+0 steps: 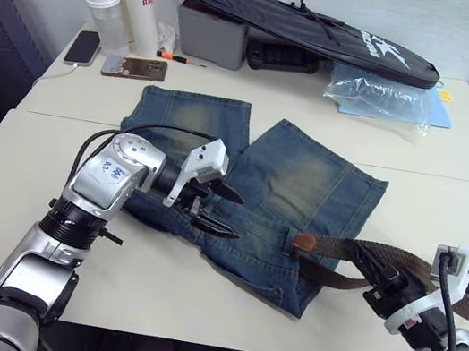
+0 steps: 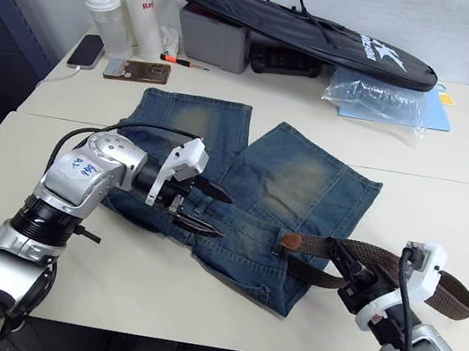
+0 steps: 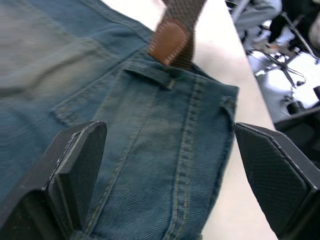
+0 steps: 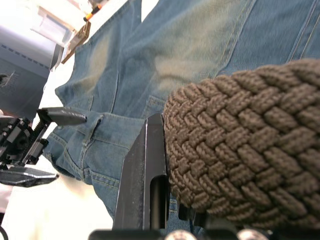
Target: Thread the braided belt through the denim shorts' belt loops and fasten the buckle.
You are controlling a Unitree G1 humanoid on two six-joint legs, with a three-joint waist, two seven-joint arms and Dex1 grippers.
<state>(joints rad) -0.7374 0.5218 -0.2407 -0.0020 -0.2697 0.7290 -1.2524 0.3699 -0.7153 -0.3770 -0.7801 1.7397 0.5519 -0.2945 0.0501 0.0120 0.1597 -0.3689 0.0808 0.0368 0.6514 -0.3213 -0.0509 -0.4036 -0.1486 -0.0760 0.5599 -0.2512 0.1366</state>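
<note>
The denim shorts (image 1: 297, 182) lie flat mid-table, waistband toward me. My left gripper (image 1: 229, 215) hovers open just above the left part of the waistband, and the denim shows between its fingers (image 3: 80, 170). The braided belt (image 1: 401, 260) runs from its tan leather end (image 1: 303, 241), which lies at a belt loop (image 3: 150, 75), rightward into a curl off the shorts. My right gripper (image 1: 384, 279) is shut on the belt close to the shorts' right edge, the weave pressed against its finger (image 4: 145, 175). The buckle is hidden.
At the back of the table stand several bottles (image 1: 120, 1), a phone (image 1: 83, 47), a grey box (image 1: 209, 35) under a long black bag (image 1: 306, 26), and a clear plastic bag (image 1: 380, 97). A seam (image 1: 452, 179) joins two tables.
</note>
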